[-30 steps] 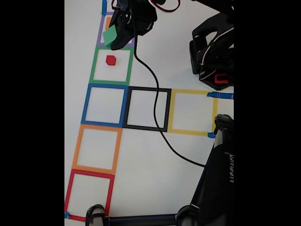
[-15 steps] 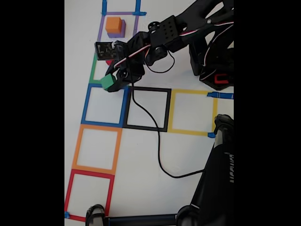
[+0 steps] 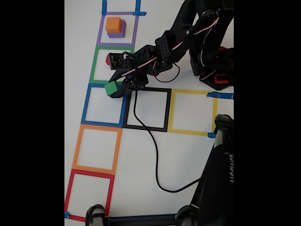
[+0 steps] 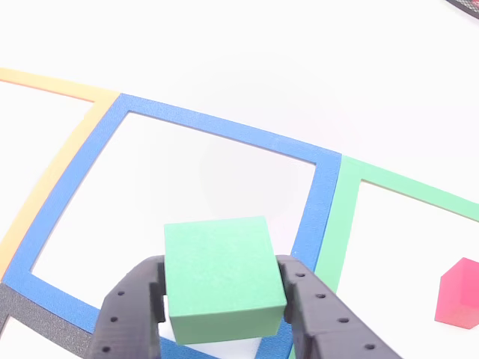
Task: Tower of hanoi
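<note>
My gripper is shut on the green cube, holding it over the top right corner of the blue tape square in the fixed view. In the other view the green cube sits between the two black fingers, above the blue square's edge. The small red cube lies inside the green tape square, partly hidden by the arm; it shows at the right edge of the other view as the red cube. The orange cube rests on the purple cube in the purple tape square.
Black, yellow, orange and red tape squares lie on the white table. A black cable trails from the arm across the black square. The arm's base stands at the right, and dark hardware fills the bottom right.
The arm carried the green cube from beside the purple square down past the green square. Over the last half second it shifted slightly to the blue square's corner.
</note>
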You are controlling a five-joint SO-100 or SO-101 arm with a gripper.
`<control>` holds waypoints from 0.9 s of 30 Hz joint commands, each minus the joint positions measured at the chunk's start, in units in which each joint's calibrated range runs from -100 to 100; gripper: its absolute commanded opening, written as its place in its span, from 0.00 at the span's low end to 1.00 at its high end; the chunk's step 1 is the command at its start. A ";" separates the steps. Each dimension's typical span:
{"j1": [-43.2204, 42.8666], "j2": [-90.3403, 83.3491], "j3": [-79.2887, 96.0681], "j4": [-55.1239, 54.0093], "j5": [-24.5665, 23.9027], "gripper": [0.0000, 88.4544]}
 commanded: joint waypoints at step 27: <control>-2.69 28.92 -19.56 -15.86 0.72 0.32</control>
